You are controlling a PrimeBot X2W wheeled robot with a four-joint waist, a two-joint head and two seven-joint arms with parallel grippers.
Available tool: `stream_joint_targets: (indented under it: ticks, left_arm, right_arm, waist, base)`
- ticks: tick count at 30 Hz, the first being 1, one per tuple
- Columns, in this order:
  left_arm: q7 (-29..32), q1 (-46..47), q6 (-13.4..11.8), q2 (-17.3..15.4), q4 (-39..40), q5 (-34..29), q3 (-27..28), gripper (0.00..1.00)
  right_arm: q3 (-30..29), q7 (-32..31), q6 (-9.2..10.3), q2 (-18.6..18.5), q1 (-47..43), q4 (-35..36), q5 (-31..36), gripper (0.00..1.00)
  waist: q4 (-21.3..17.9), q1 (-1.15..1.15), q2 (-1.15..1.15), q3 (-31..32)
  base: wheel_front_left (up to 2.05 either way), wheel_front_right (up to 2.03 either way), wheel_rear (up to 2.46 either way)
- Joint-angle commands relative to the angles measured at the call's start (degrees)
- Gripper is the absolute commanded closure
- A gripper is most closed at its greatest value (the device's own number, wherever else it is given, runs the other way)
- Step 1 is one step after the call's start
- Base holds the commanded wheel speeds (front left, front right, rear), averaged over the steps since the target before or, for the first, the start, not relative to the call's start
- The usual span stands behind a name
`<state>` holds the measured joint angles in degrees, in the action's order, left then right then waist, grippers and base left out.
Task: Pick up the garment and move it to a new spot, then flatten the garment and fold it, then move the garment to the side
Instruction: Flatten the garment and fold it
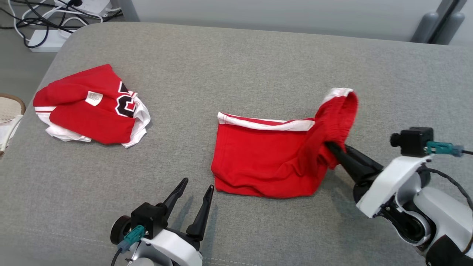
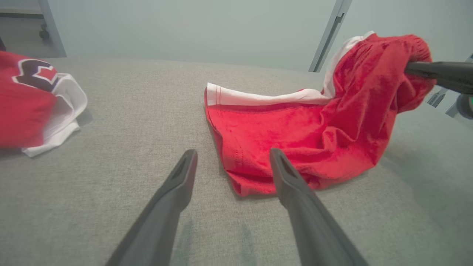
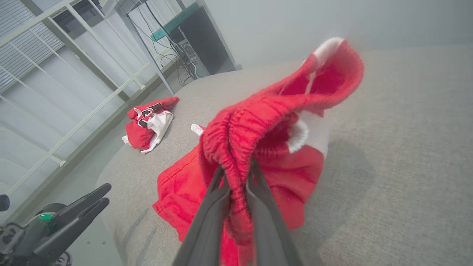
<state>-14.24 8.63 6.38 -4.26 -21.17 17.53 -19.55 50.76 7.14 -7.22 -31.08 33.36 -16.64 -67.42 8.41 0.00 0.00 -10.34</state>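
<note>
The garment (image 1: 266,155), red shorts with a white side stripe, lies in the middle of the grey padded surface (image 1: 236,62). Its right end, the elastic waistband, is raised off the surface. My right gripper (image 1: 331,146) is shut on that waistband, and in the right wrist view the gathered red band (image 3: 266,122) sits pinched between the two fingers of the gripper (image 3: 236,170). My left gripper (image 1: 197,184) stands open just off the shorts' near left corner, holding nothing. In the left wrist view its tips (image 2: 232,152) frame that corner of the garment (image 2: 295,129).
A second red and white garment (image 1: 92,107) with a black number lies crumpled at the far left of the surface. Cables and a power strip (image 1: 44,37) lie on the floor beyond the back left corner. A woven basket (image 1: 9,111) stands past the left edge.
</note>
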Motion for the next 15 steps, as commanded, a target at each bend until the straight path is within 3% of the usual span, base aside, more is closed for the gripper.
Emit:
stream_joint_targets:
  ticks: [1, 6, 15]
  left_arm:
    - [-0.75, 1.89, 0.36, -0.2, 1.03, -0.21, 1.55, 0.0]
    - [-0.75, 2.46, 0.68, 0.39, 0.22, 0.03, 0.8, 0.0]
    - [-0.75, 2.7, 0.91, 1.09, 0.48, 0.59, -0.21, 0.0]
  right_arm:
    - [0.49, -0.7, -0.26, -0.58, 0.57, 1.82, 0.45, 1.0]
    - [4.51, -7.68, -0.26, 2.19, 4.41, 1.73, 0.91, 1.0]
    - [8.01, -10.78, -0.26, 7.78, 9.07, -4.97, 0.97, 1.0]
  waist:
    - [0.47, 0.0, 0.0, 0.02]
    - [3.47, 0.0, 0.0, -0.18]
    - [9.4, 0.0, 0.0, -1.2]
  base:
    - [0.0, 0.0, 0.0]
    - [0.0, 0.0, 0.0]
    - [0.0, 0.0, 0.0]
